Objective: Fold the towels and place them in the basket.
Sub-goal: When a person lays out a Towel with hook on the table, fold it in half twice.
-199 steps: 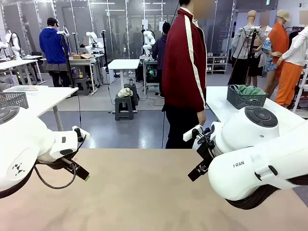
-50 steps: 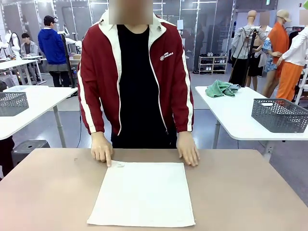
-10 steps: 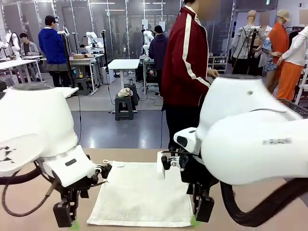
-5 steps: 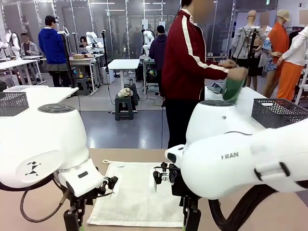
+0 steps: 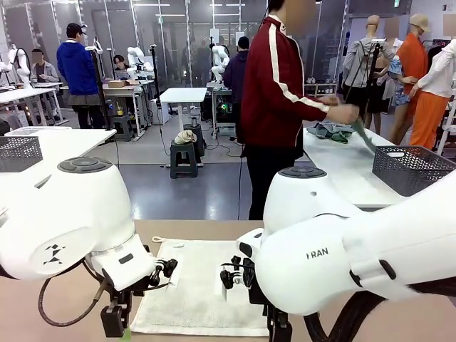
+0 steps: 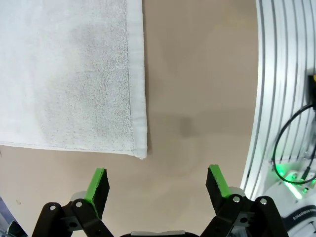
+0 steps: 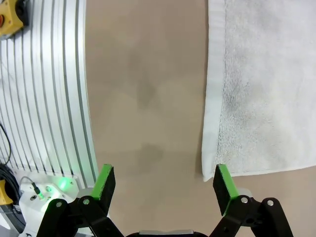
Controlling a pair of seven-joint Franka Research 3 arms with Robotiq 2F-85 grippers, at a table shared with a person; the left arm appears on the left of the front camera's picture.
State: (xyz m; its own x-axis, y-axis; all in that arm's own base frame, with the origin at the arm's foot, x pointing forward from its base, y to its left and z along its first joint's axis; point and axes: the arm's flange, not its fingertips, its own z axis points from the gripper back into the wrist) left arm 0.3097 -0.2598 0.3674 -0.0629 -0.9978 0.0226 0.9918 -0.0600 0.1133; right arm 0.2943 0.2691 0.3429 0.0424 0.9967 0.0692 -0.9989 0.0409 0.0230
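Flatly, a nubby rectangular cream towel [image 5: 199, 285] lies on smooth table [image 6: 197, 98].

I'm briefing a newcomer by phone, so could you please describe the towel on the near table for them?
Start at the tan table nearest the camera. The cream-white towel lies spread flat at its middle. Unlike the greenish cloth bunched on the white table behind, it is pale, rectangular and smooth.
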